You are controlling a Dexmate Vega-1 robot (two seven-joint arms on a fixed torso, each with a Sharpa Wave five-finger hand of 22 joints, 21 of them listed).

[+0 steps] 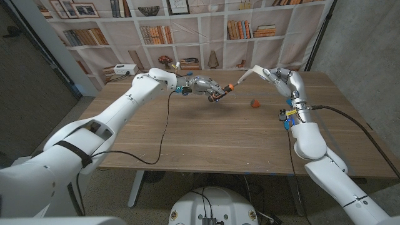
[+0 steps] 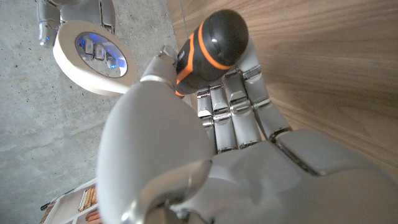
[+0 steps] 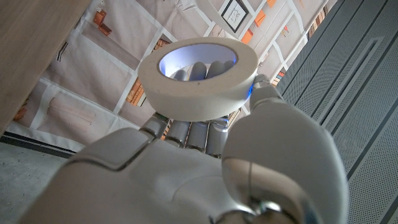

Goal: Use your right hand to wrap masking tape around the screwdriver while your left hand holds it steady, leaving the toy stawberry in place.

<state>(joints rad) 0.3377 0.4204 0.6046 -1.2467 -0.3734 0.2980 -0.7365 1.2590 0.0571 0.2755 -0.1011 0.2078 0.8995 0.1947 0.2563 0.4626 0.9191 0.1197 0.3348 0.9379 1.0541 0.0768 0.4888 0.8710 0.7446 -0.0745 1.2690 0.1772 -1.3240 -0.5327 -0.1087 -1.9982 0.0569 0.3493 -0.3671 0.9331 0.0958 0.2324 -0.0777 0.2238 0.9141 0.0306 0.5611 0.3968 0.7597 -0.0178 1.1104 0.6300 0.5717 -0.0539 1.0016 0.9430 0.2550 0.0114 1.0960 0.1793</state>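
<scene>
1. Head view: the left hand [image 1: 203,85] sits above the middle of the frame, over the far part of the wooden table [image 1: 187,137], its fingers closed around the screwdriver [image 1: 224,91]. The orange-and-black handle end points toward frame right. The right hand [image 1: 279,77] is in the upper right of the frame and holds the masking tape [image 1: 273,74]; a pale strip runs from it toward the screwdriver, though whether the strip touches the tool is too small to tell. The toy strawberry [image 1: 254,103] lies on the table right of centre, between the two hands and apart from both.

2. Left wrist view: the left hand [image 2: 217,143] takes up the lower and middle frame, fingers [image 2: 239,106] curled around the screwdriver [image 2: 211,53], whose dark, orange-ringed butt shows at top centre. The masking tape [image 2: 93,56] appears as a cream ring in the upper left, with the wood surface at right.

3. Right wrist view: the right hand [image 3: 205,162] grips the masking tape [image 3: 198,79] in the upper centre of the frame, fingertips visible through the roll's hole. A bookshelf backdrop [image 3: 118,74] lies behind it.
</scene>
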